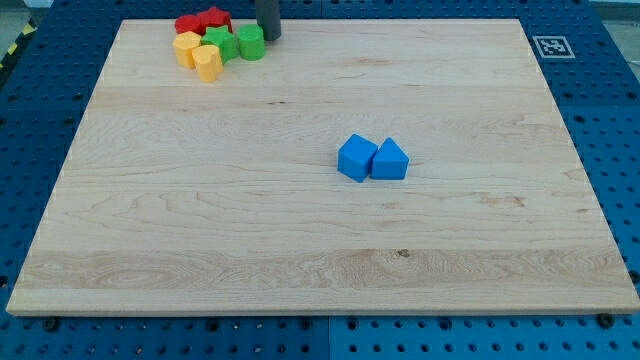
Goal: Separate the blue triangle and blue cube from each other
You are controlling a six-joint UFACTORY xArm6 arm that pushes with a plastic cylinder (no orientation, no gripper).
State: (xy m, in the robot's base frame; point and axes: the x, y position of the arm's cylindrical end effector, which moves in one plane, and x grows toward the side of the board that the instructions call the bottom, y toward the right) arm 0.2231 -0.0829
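Wooden board (300, 240) filling most of the frame, laid on a blue pegboard surface (40, 150) that shows along all edges. A small black-and-white marker tag (549, 46) sitting just off the board's upper right corner.

Slightly right of centre: blue cube (356, 158) and blue triangle (390, 160) side by side, touching, cube on the view's left, triangle on the view's right. Both well apart from everything else on the board.

Upper left of the frame, near the board's top edge: a tight cluster of small blocks. Red star-like block (213, 18) and a second red block (188, 24) at the back, shape of the latter hard to make out. Below them a green star-like block (221, 44) and a green cylinder (251, 43). At the cluster's left, a yellow block (186, 47) and an orange-yellow block (208, 64), shapes unclear.

Dark rod entering from the top edge, my tip (269, 37) resting just beside the green cylinder on its right, near or touching; cannot tell which. No jaws to open or close, just a plain rod end, clamped on nothing. Tip far from the two blue blocks, up and to their left.
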